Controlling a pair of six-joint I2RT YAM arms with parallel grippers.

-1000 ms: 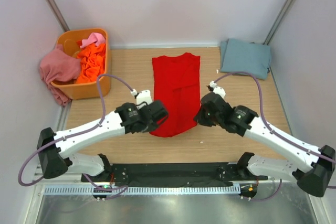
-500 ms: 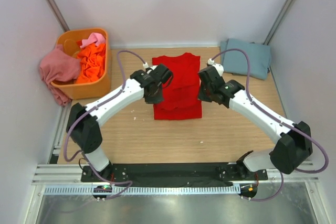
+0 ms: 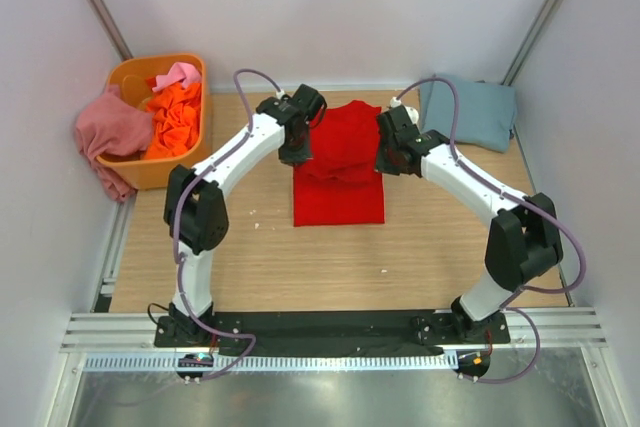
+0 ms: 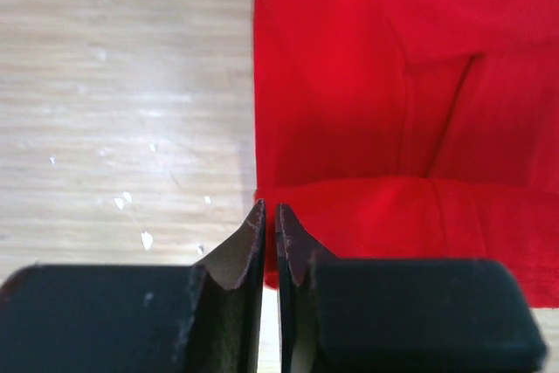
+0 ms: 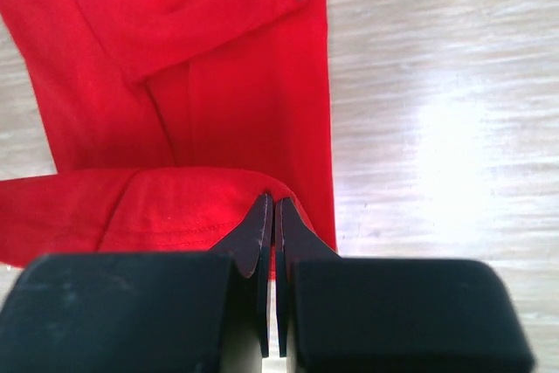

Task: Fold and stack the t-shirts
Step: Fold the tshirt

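Observation:
The bright red t-shirt lies in the middle of the table, its near half lifted and carried over its far half. My left gripper is shut on the raised hem's left corner, and the fingertips pinch the red cloth. On the right corner of the same hem my right gripper is shut. Both grippers hover over the shirt's upper part. In the back right corner a grey-blue t-shirt lies folded.
An orange plastic tub stands at the back left, with an orange shirt and a pink one inside it. A dusty rose shirt hangs over its left rim. White walls close in three sides.
Both grippers have carried the red shirt's near hem from the front of the table away towards the collar, so the shirt now lies doubled over and shorter.

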